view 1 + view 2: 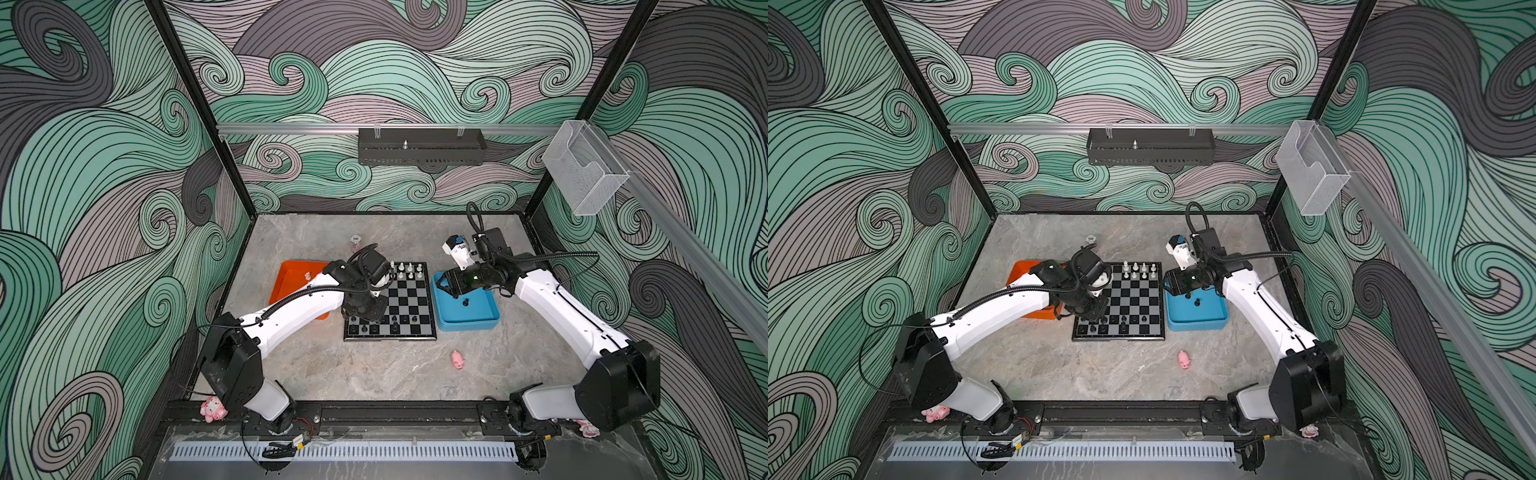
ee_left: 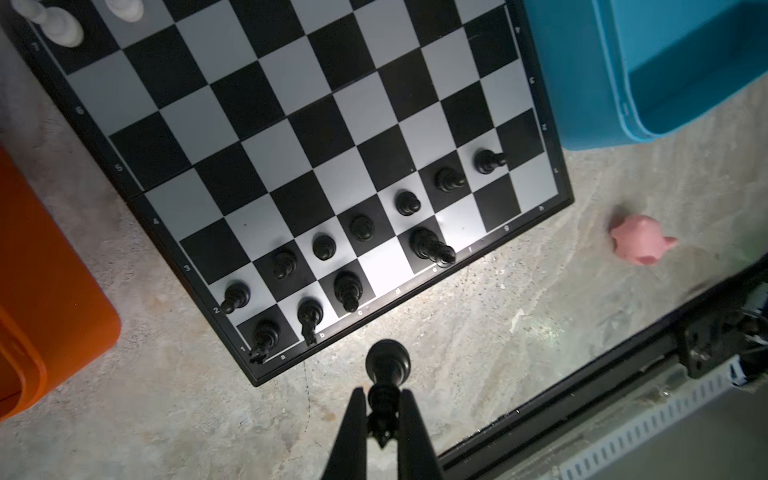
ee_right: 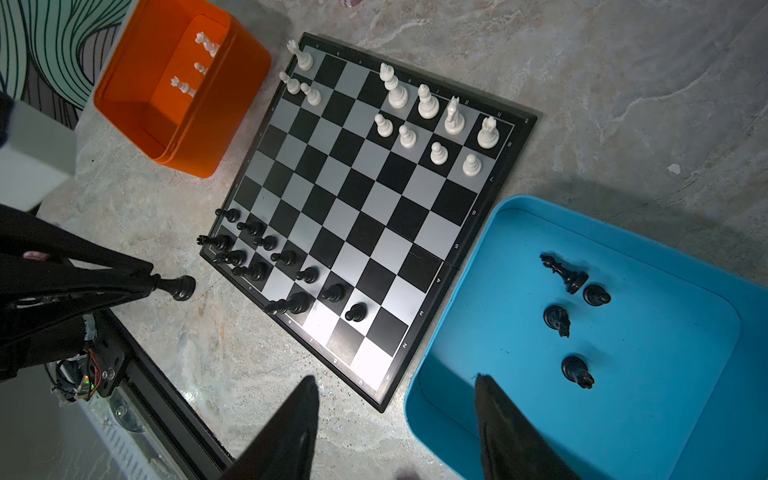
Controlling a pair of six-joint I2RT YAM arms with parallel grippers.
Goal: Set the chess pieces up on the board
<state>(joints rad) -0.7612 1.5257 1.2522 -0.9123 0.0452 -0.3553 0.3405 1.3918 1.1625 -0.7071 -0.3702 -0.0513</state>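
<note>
White pieces [image 3: 183, 86] are partly hidden in the orange tray [image 3: 232, 104]. A black chess piece [image 2: 387, 362] is pinched by its top in the left gripper [image 2: 384, 415], near the board [image 2: 291, 104]; its kind cannot be told. The right gripper [image 3: 397, 377] is spread apart, empty, above the blue tray [image 3: 665, 415].

Board [image 1: 1138, 299] beside blue tray [image 1: 1196, 325]
</note>
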